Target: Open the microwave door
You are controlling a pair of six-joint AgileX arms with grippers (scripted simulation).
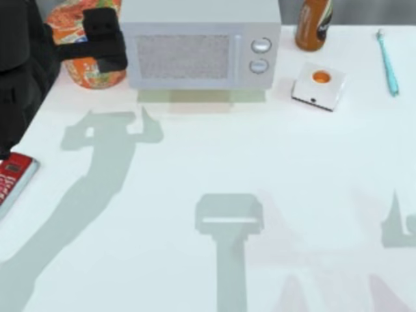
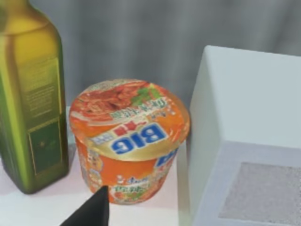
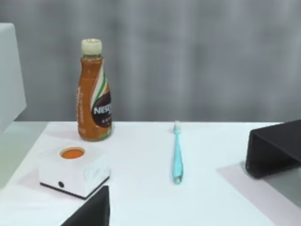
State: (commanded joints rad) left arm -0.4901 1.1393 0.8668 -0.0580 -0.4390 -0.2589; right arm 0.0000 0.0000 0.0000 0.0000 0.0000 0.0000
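The white microwave point(image 1: 200, 43) stands at the back middle of the table, with two grey knobs point(image 1: 260, 45) on its right panel. Its door point(image 1: 183, 57), with the speckled mesh window, lies flat against the front. My left gripper point(image 1: 104, 40) hovers just off the microwave's left side, open and holding nothing. In the left wrist view the microwave point(image 2: 249, 108) and its door point(image 2: 265, 193) lie close by, and one black finger point(image 2: 93, 212) shows. My right arm is outside the top view. Its wrist view shows one black finger point(image 3: 94, 211) set well off centre.
An orange noodle cup point(image 1: 91, 70) and a green oil bottle point(image 2: 30, 94) stand left of the microwave. To its right are a white cube with an orange hole point(image 1: 318, 84), a brown bottle point(image 1: 313, 23) and a teal toothbrush point(image 1: 388, 62). A red item point(image 1: 13, 174) lies at the left edge.
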